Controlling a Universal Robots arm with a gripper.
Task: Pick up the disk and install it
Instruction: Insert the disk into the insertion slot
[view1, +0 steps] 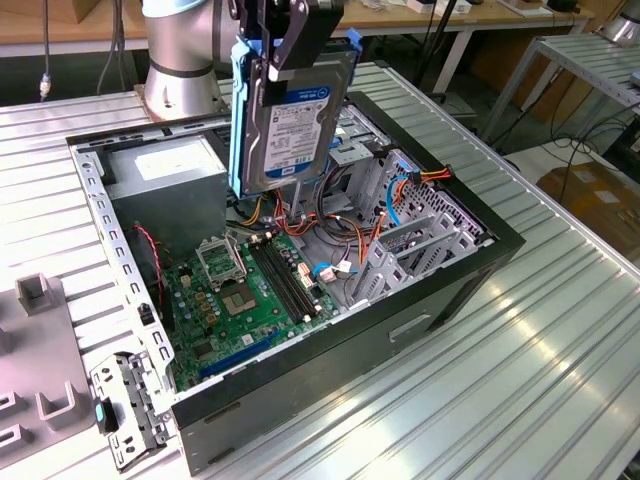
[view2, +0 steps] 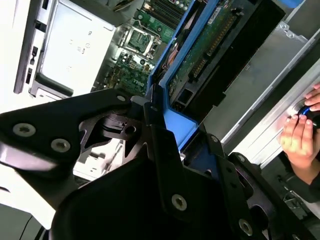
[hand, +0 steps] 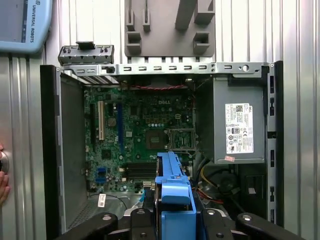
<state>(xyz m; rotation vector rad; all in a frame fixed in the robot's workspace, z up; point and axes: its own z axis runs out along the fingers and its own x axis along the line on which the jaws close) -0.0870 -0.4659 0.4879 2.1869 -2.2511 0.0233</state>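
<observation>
Hovering above the open computer case (view1: 400, 330), I have the disk (view1: 295, 120) hanging upright in the gripper (view1: 295, 45), which is clamped on its top edge. I judge it stiff, dense and shock-sensitive, best held by the 2 blue carrier rails (view1: 237, 120).

A ribbed metal table (view1: 540, 340) catches bright glare, a second metal table (view1: 590, 60) stands beyond it at the exterior view's right, wooden benches (view1: 70, 30) on white legs line the back, and cables (view1: 572, 148) and cardboard (view1: 600, 200) lie on the pale floor (view1: 545, 168).
</observation>
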